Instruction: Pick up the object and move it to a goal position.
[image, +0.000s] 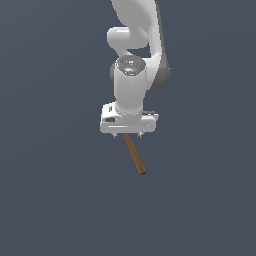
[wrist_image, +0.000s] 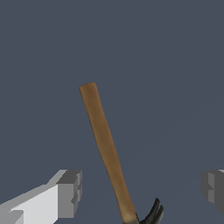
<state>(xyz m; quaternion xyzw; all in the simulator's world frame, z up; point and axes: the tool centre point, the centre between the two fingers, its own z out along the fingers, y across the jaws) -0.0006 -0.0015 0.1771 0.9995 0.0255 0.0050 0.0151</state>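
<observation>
The object is a hammer with a thin brown wooden handle (image: 135, 156) lying on the dark grey floor. In the exterior view it sticks out from under the white gripper (image: 128, 135) toward the lower right. In the wrist view the hammer (wrist_image: 105, 144) runs slantwise, with a dark claw-like end (wrist_image: 153, 213) at the picture's edge. The gripper (wrist_image: 140, 190) is open and directly over the hammer's dark end. One grey finger (wrist_image: 68, 192) and the other finger (wrist_image: 213, 188) stand far apart on either side of the hammer, touching nothing. The dark end is hidden under the hand in the exterior view.
The white Panda arm (image: 137, 45) rises behind the gripper in the exterior view. A plain dark grey floor (image: 50, 200) surrounds the hammer; no other objects, containers or goal marker show.
</observation>
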